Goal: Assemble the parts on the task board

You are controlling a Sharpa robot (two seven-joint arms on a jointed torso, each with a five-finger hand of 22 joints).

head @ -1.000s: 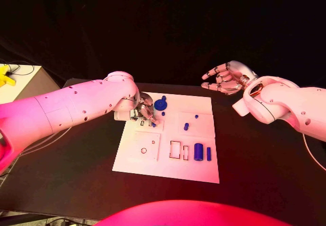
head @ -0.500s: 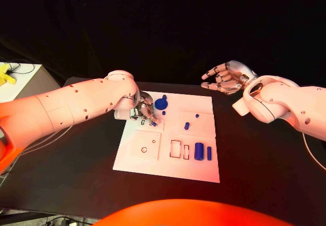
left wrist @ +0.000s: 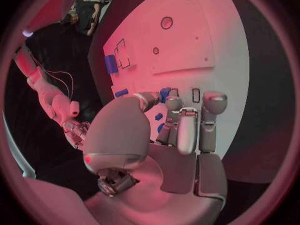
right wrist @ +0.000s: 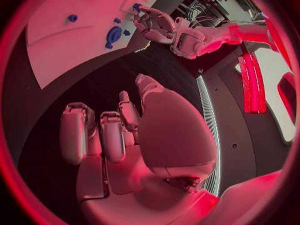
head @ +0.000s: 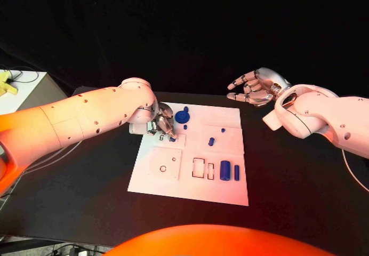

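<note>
Evidently the left hand [head: 161,124] pinches a small blue part [left wrist: 164,93] over the task board's [head: 188,186] slots, to seat it. Meanwhile the right hand [head: 254,88] hovers spread, well apart, holding nothing.

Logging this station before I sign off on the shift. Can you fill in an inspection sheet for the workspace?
Surface: black table, bare around the board.
Job's things: white task board; blue round part and blue cylinder on it, with smaller blue parts.
Clutter: nothing seen.
Hands: left hand fingers down at the board's far left corner, on a small blue part; right hand raised off the board, fingers apart, empty.
Cables: thin cable at the right arm.
Surroundings: pale side table far left.
</note>
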